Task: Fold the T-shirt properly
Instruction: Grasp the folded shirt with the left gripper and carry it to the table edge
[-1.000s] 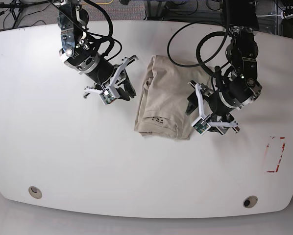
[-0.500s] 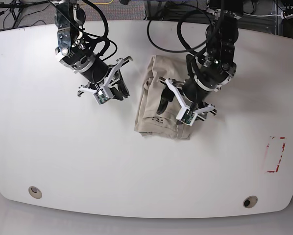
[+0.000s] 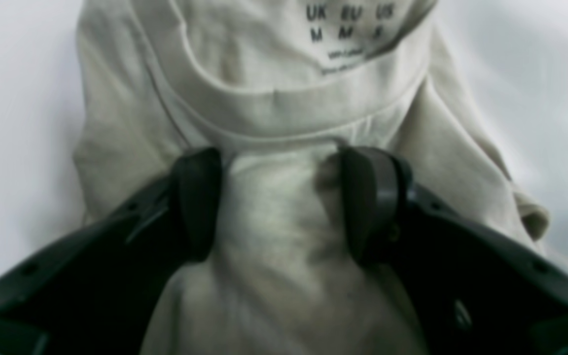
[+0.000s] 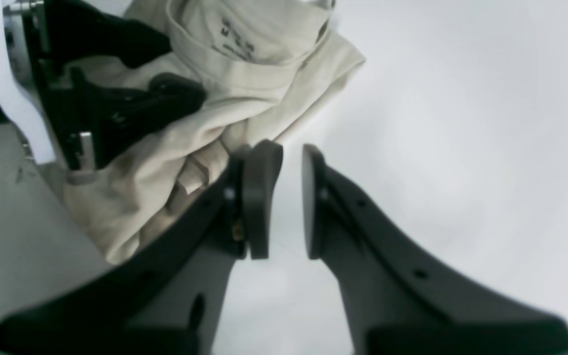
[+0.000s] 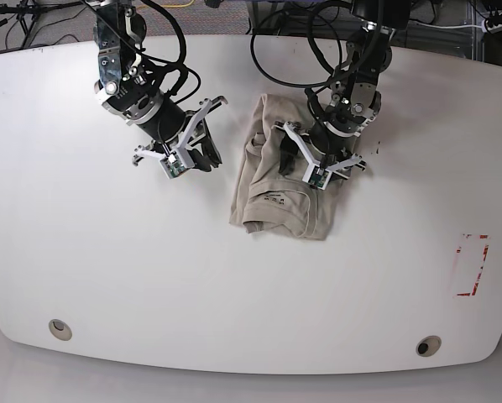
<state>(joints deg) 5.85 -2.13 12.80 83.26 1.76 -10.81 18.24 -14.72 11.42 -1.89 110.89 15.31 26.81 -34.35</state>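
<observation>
The beige T-shirt lies folded into a narrow bundle in the middle of the white table, collar end towards the front. In the left wrist view its collar and size label show at the top. My left gripper rests on the shirt, open, its fingers pressed into the cloth on either side of a ridge of fabric just below the collar. My right gripper hovers over bare table to the shirt's left. Its jaws stand a narrow gap apart with nothing between them, beside the shirt's edge.
A red-outlined rectangle is marked on the table at the right. Two round holes sit near the front edge. Cables hang over the table's back edge.
My left gripper has come down and left from above the shirt's right edge onto the shirt. My right gripper shifted slightly up and left, then stayed.
</observation>
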